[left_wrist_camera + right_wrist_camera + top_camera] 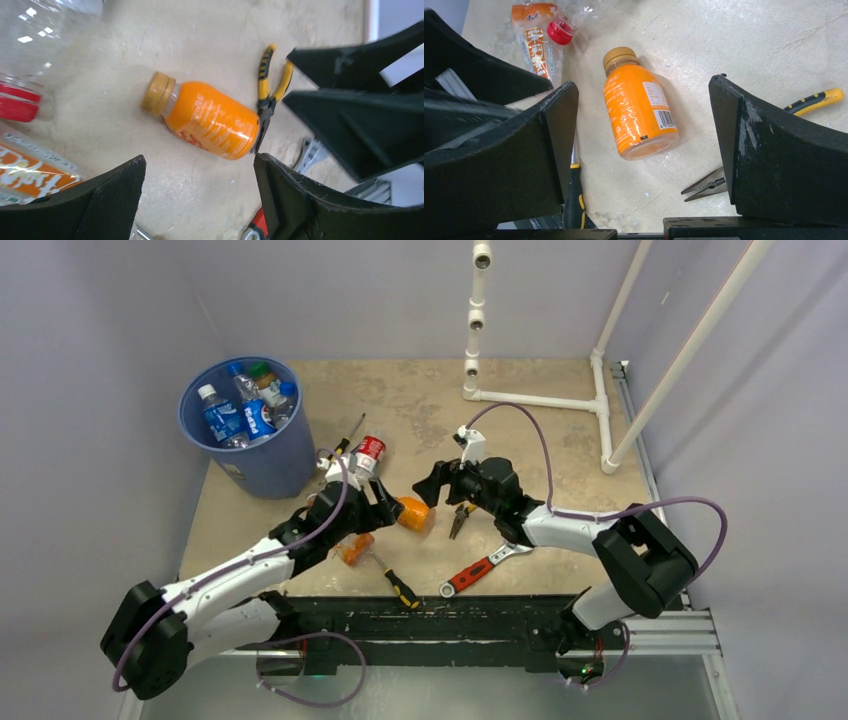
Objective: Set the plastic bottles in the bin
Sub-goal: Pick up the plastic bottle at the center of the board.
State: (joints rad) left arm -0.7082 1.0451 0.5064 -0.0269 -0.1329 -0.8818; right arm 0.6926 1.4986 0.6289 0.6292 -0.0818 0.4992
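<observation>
An orange-filled bottle lies on its side on the table, touched by neither gripper. My left gripper is open just left of it, with nothing between its fingers. My right gripper stands open over the bottle from the right, its fingers well apart from it. A clear bottle with a red band lies behind the left gripper. A clear and orange plastic packet lies by the left arm. The blue bin at the back left holds several bottles.
Yellow-handled pliers lie right beside the orange bottle's base. A red-handled wrench and a screwdriver lie near the front edge. Another screwdriver lies by the bin. A white pipe frame stands at the back right.
</observation>
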